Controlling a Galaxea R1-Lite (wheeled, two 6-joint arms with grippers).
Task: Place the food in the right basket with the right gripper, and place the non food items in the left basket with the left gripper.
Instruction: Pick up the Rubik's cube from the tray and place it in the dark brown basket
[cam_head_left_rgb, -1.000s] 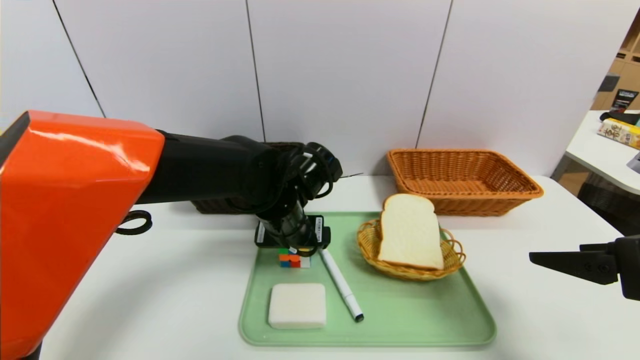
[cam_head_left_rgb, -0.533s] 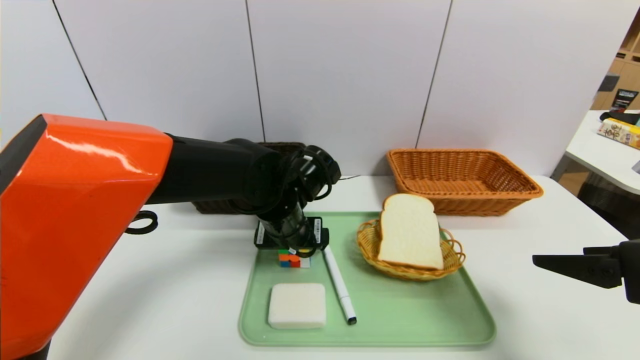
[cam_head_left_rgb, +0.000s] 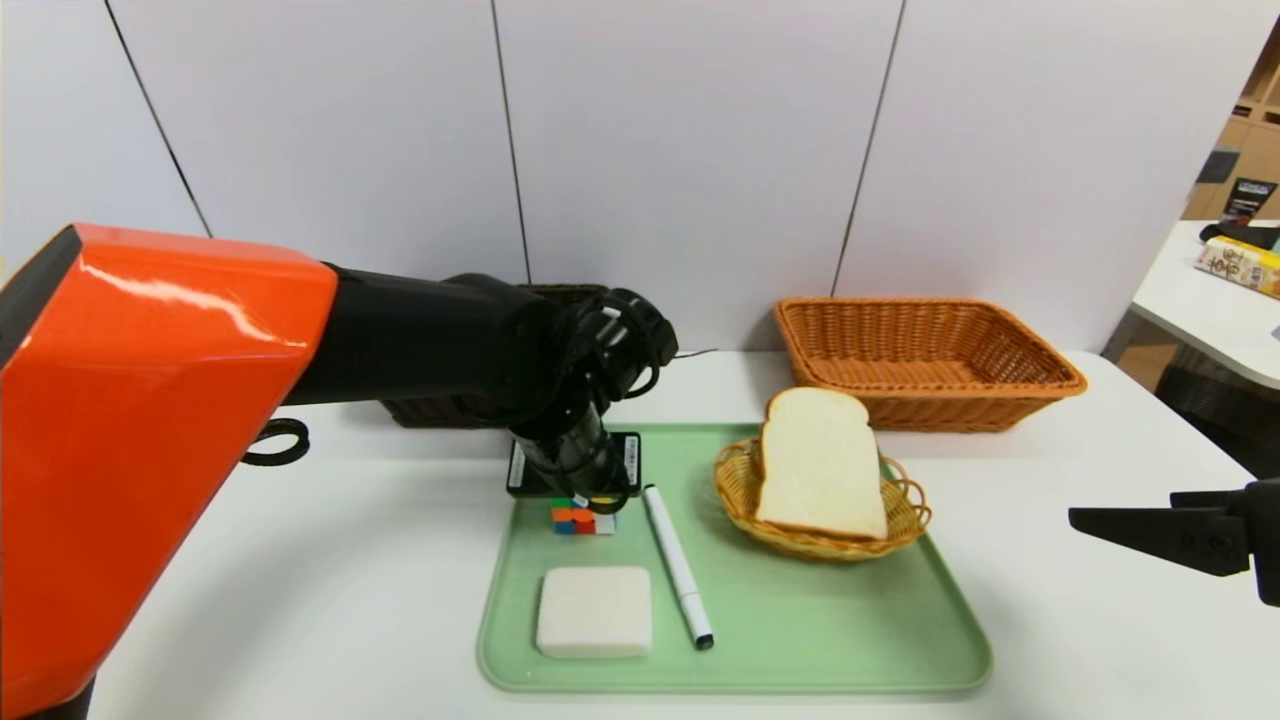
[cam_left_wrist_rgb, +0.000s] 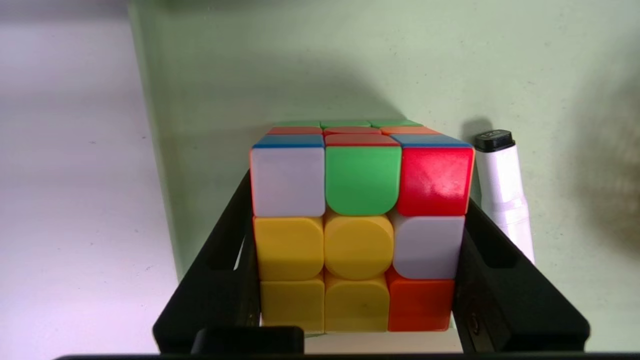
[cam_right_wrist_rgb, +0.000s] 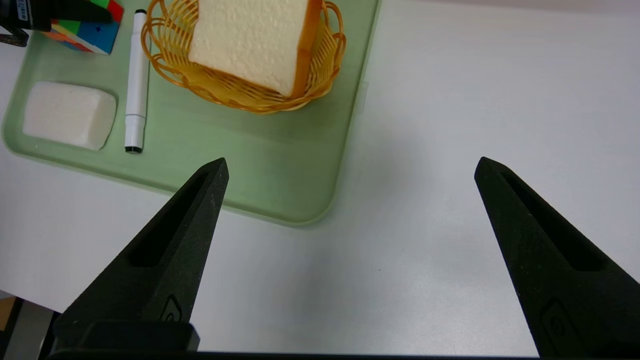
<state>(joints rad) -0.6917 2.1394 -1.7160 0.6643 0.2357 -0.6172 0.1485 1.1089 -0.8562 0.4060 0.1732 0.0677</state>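
Left wrist view: left gripper (cam_left_wrist_rgb: 360, 220) closed on puzzle cube (cam_left_wrist_rgb: 357, 240), over green tray (cam_left_wrist_rgb: 300, 60). Marker (cam_left_wrist_rgb: 502, 195) on tray beside cube; bread (cam_head_left_rgb: 820, 465) in small basket on tray; right gripper (cam_right_wrist_rgb: 352, 167) wide, empty, off tray's right side.

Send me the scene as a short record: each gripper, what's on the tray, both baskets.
left gripper: shut on the puzzle cube, at the tray
right gripper: open, holding nothing, off the tray's right side
tray: cube, white block, marker, small basket with bread
right basket: empty
left basket: mostly hidden behind left arm, contents unseen
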